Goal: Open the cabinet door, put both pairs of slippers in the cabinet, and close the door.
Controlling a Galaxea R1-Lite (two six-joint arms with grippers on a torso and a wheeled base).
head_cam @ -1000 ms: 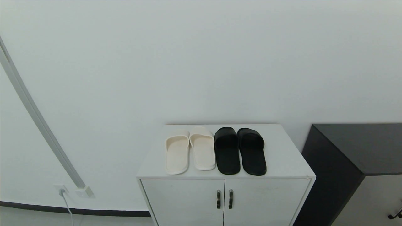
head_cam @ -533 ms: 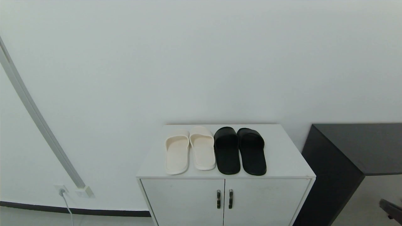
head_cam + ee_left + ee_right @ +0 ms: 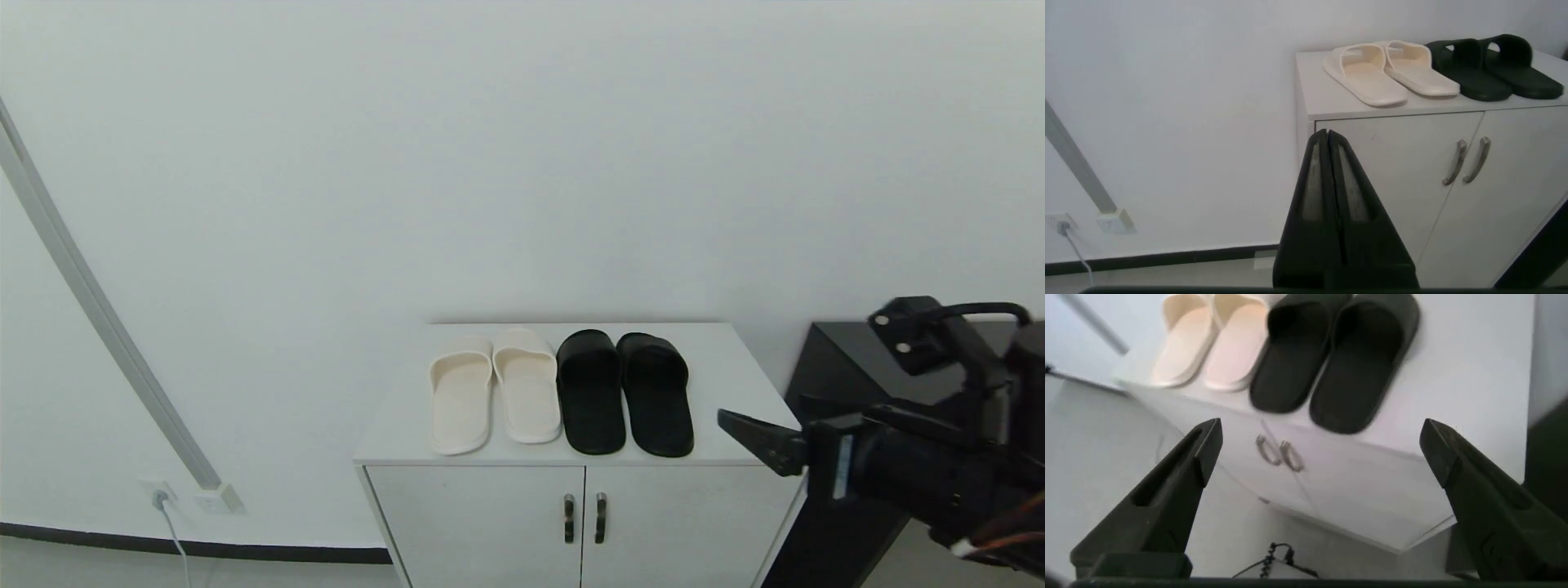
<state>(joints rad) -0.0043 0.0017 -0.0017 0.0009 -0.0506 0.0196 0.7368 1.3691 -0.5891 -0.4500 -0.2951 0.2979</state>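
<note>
Barely started. Found the cabinet doors (image 3: 482, 514) closed, white slippers (image 3: 494, 390) and black slippers (image 3: 624, 392) side by side on the cabinet top (image 3: 739, 376) (none inside). Saw right gripper (image 3: 1323, 431) spread wide near the cabinet's right edge, left gripper (image 3: 1328, 143) pressed together, empty. Had opening, loading and closing all left to do.

Cabinet (image 3: 735, 384), lower centre: white board, smooth, matt.
Handles (image 3: 569, 518): metal, dull sheen.
Cream slippers (image 3: 461, 400): moulded foam or rubber look, matt.
Black slippers (image 3: 592, 392): same moulded look, matt, finely textured footbeds.
Black unit (image 3: 833, 531), lower right: smooth, matt.
Wall (image 3: 522, 163): painted, smooth, matt.
Left gripper (image 3: 1328, 139), right gripper (image 3: 1320, 433): black, matt, plastic look.
</note>
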